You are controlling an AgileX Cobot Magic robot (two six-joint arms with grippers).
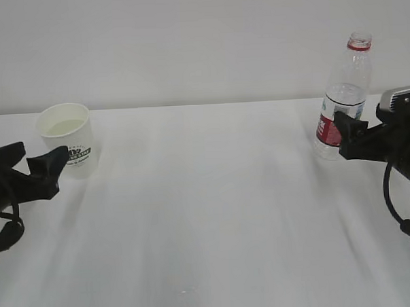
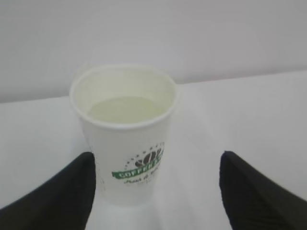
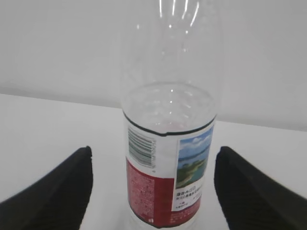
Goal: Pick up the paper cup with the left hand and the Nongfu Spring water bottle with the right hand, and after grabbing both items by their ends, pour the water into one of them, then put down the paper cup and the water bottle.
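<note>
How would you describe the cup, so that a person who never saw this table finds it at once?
Look at the white table and go to its far left corner. There a short white paper cup stands upright just beyond the open fingers of the left gripper. Unlike the tall clear bottle on the far right, it is opaque, bears a green logo and holds some liquid.

Left pincer (image 1: 35,161) and right pincer (image 1: 345,123) gape wide.
</note>
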